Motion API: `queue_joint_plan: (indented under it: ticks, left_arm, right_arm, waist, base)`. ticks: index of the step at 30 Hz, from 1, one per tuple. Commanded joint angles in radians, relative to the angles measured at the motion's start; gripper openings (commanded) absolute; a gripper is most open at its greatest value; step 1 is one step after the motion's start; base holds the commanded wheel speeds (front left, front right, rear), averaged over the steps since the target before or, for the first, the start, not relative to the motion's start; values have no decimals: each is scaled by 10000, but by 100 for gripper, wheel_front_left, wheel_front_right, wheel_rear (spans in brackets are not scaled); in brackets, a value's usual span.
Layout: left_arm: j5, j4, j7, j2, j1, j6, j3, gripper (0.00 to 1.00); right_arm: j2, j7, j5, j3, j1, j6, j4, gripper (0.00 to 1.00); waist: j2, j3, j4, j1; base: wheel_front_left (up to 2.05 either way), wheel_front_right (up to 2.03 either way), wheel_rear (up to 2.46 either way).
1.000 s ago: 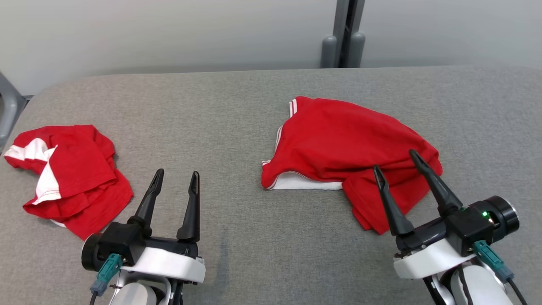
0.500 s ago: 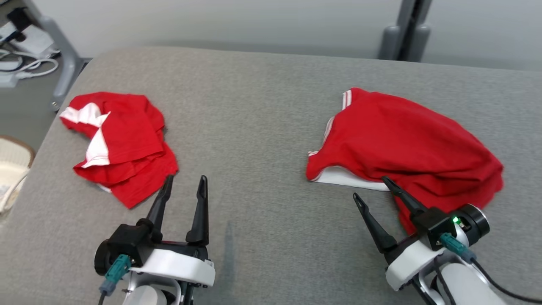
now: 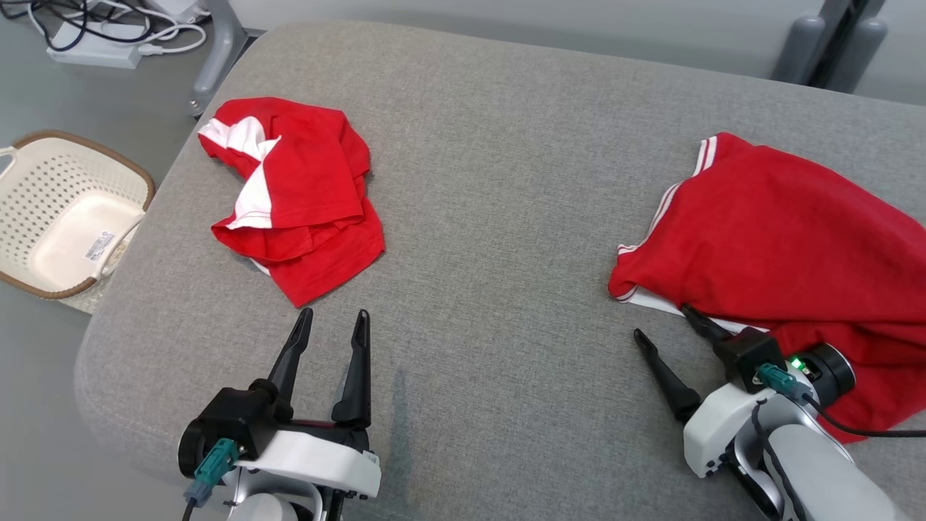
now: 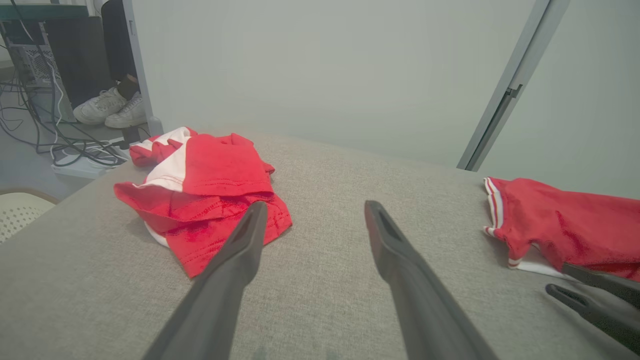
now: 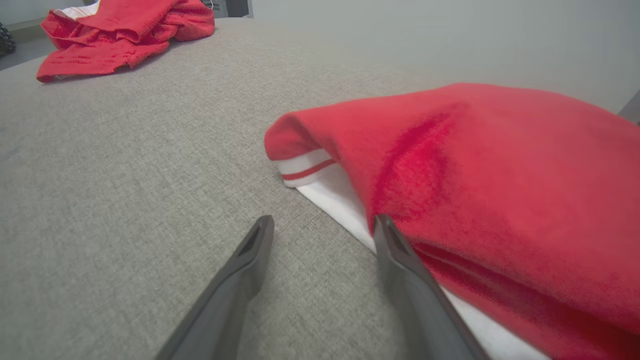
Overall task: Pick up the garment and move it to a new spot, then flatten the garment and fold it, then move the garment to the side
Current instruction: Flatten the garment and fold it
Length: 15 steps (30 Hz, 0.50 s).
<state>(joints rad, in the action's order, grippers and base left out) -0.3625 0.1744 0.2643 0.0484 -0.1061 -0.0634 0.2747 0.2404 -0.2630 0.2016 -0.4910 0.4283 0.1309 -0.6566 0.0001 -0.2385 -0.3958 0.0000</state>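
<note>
Two red garments with white trim lie on the grey padded table (image 3: 492, 181). A crumpled garment (image 3: 296, 195) (image 4: 210, 200) (image 5: 125, 30) sits at the far left. A broader, flatter garment (image 3: 781, 231) (image 4: 565, 225) (image 5: 475, 165) lies at the right. My left gripper (image 3: 334, 315) (image 4: 315, 205) is open and holds nothing, just short of the crumpled garment's near corner. My right gripper (image 3: 662, 322) (image 5: 324, 220) (image 4: 557, 277) is open low over the table. One of its fingers rests at the broad garment's white near edge and the other stands over bare cloth.
A cream perforated basket (image 3: 43, 181) stands on the floor left of the table's rounded edge. Cables and a power strip (image 3: 94, 51) lie beyond it. A person's white shoes (image 4: 110, 107) stand near a table leg. Grey posts (image 3: 832, 43) rise at the far right.
The head view has swung left, bringing the basket and cables into view. My right gripper has come off the broad garment's front fold to its near-left white edge. Both grippers stay open.
</note>
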Motion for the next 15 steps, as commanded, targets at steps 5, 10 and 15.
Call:
queue_joint_plan:
  ticks: [5, 10, 15]
  left_arm:
    - [-85, -5, 2, 38, 74, -139, 103, 100]
    - [-95, -5, 2, 37, 4, -163, 139, 100]
    - [-148, 10, 2, 36, -166, -189, 247, 100]
  right_arm:
    - [157, 8, 300, -209, 417, -3, -680, 100]
    - [274, 3, 178, -104, 683, -4, -1026, 100]
    - [214, -8, -222, 243, 844, -4, -1233, 100]
  waist:
    - [-1, -164, -211, 0]
    - [-1, -238, -217, 0]
    - [-1, -306, -170, 0]
  base:
    - [0, 0, 0]
    - [0, 0, 0]
    - [0, 0, 0]
